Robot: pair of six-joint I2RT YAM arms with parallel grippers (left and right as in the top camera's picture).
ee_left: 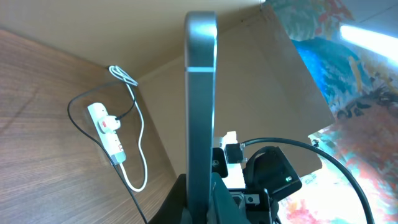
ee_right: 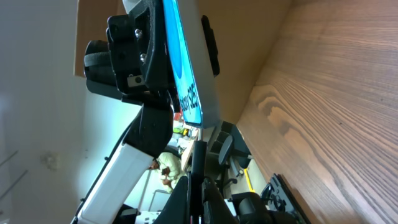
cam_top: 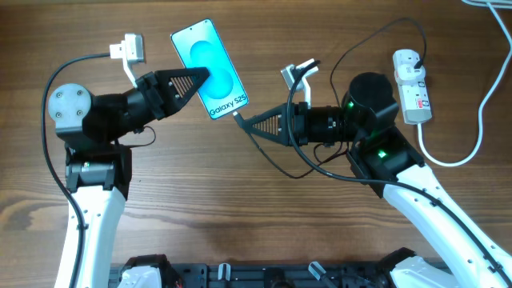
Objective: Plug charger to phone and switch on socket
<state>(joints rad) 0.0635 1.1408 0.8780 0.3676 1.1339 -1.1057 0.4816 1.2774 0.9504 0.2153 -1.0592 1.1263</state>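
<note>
Your left end effector [cam_top: 196, 82] grips the phone [cam_top: 204, 52]. The right end effector [cam_top: 248, 122] pinches the charger [cam_top: 238, 117], tip at the phone's lower end.

Left arm [cam_top: 108, 116]: black housings, grey round joint cap [cam_top: 70, 105] with screws, thin black cable [cam_top: 88, 57]. Right arm [cam_top: 364, 120]: black housings, green indicator lights [cam_top: 382, 154]. Both: white lower links [cam_top: 92, 232], black triangular ribbed fingers [cam_top: 186, 82].

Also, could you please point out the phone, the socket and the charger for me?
phone [cam_top: 210, 68], overhead view, turquoise screen.
socket [cam_top: 416, 102], overhead view, white body.
charger [cam_top: 238, 118], overhead view, plug tip by the phone.
</note>
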